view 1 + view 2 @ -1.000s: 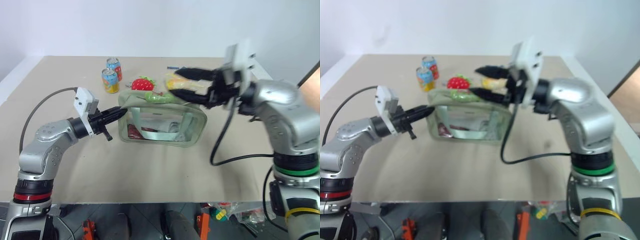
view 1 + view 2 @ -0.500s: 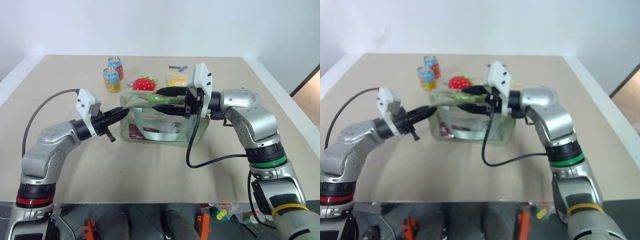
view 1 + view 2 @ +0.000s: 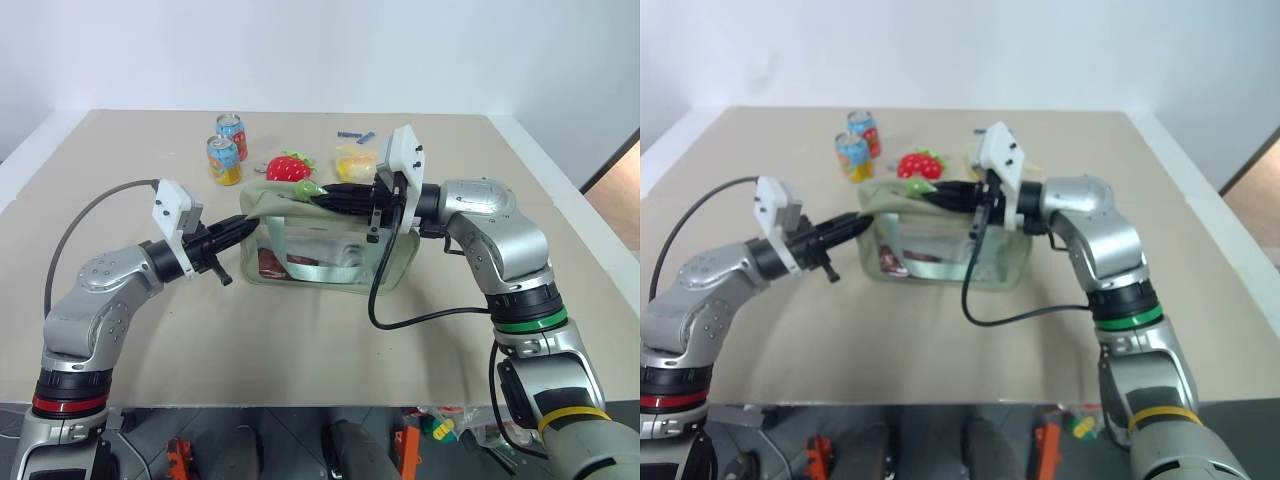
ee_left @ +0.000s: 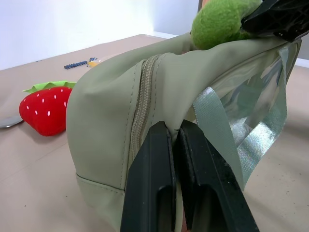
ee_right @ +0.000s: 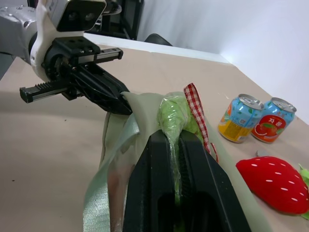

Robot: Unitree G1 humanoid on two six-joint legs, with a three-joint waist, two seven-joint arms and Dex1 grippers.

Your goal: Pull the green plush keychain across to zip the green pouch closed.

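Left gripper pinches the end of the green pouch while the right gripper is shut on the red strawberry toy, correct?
Not quite. The right gripper is shut on the green plush keychain, as the right wrist view shows; the strawberry toy lies untouched behind the green pouch. The left gripper does pinch the pouch's end.

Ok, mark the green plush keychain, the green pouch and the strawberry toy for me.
green plush keychain (image 5: 172, 116): right wrist view, fuzzy body above the fingers.
green pouch (image 4: 104, 125): left wrist view, end panel beside the zipper.
strawberry toy (image 3: 287, 168): left eye view, red body.
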